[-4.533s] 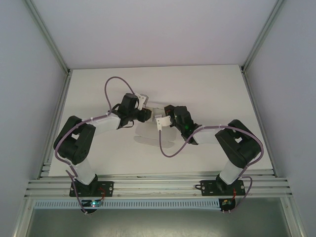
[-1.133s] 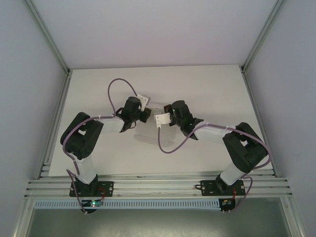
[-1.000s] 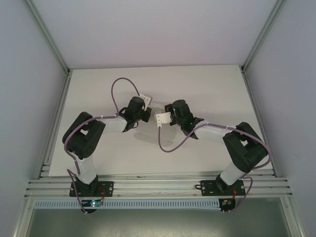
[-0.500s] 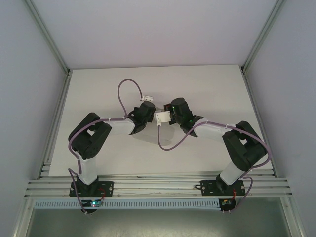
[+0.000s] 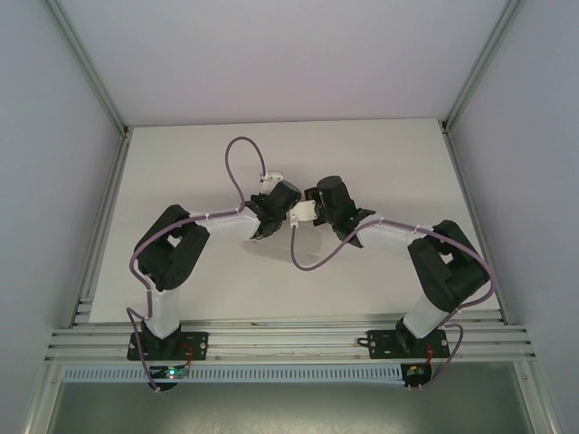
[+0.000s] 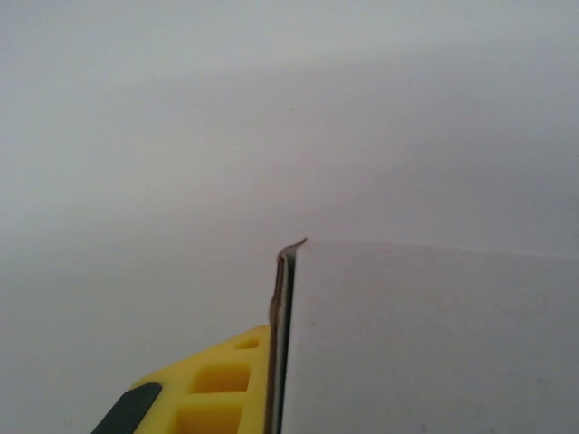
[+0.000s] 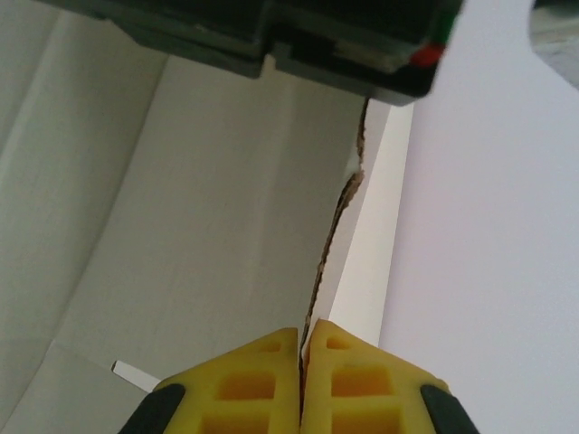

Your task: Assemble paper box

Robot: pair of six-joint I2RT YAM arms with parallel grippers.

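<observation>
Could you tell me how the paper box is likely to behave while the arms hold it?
The paper box probably flexes easily: its thin edge runs wavy above the right end effector. It seems light, since a pinch at its edge appears to hold it. Its creased panels would likely fold if pushed.

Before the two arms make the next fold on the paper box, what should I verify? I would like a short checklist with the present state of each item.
1. The right gripper is shut on an edge of the paper box: ok.
2. The left gripper is shut on a box edge: ok; one yellow finger presses against the card.
3. The gripped edge is clean and straight: not ok; it looks ragged in the right wrist view.
4. The box is lifted off the table: cannot tell.
5. The wrists are clear of each other: cannot tell; they sit very close in the top view.
</observation>
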